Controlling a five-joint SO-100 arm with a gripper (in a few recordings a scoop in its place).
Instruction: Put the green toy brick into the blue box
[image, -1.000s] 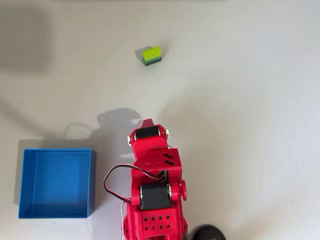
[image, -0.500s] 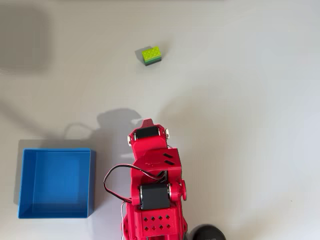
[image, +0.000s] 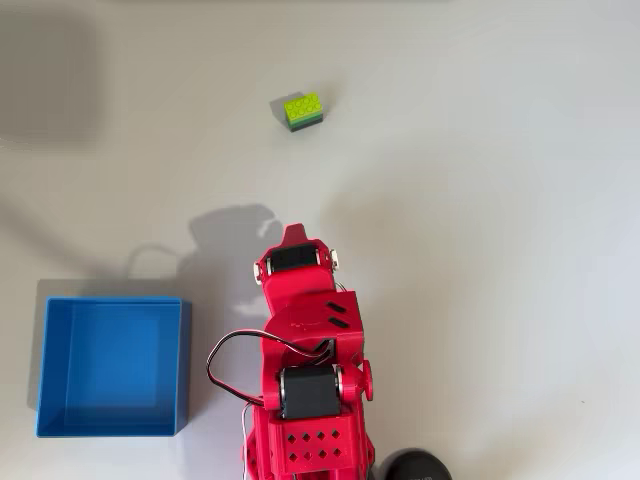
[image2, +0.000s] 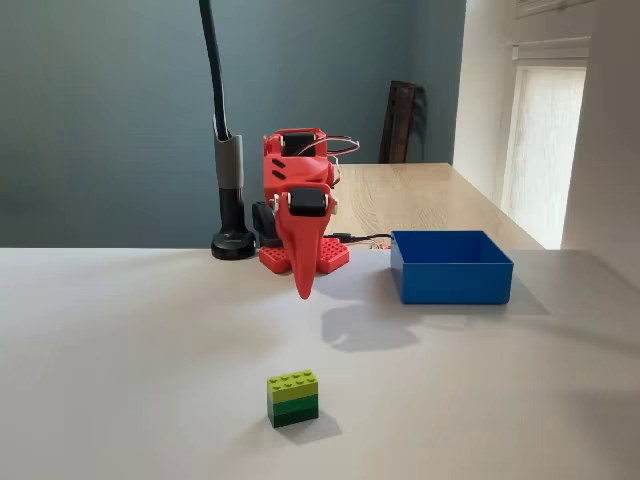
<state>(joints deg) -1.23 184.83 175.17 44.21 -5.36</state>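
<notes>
— Brick (image: 303, 110) first: where?
— Alone on the white table (image: 500, 250), near the top middle of the overhead view, slightly turned. Lime-green studded top, darker green sides. In the fixed view, low and central (image2: 293, 398), closest to the camera, casting a small shadow to its right.

— And the box (image: 112, 367)?
— Bright blue, square, low-walled, at lower left in the overhead view. Nothing inside. In the fixed view, right of centre (image2: 450, 267), well behind the brick.

— Arm?
— Red (image: 305, 370), rising from the bottom edge of the overhead view, just right of the box. Gripper (image: 291, 240) pointing toward the brick but well short of it, with bare table between. In the fixed view, gripper (image2: 303, 285) hanging tip-down above the table, apart from the surface, shadow falling to its right.

— Jaws?
— Closed to a single point in the fixed view, holding nothing.

— Anything else?
— Black pole on a round base (image2: 232, 243) beside the arm's base; wooden tabletop (image2: 420, 200) and dark teal wall (image2: 100, 110) behind.
</notes>
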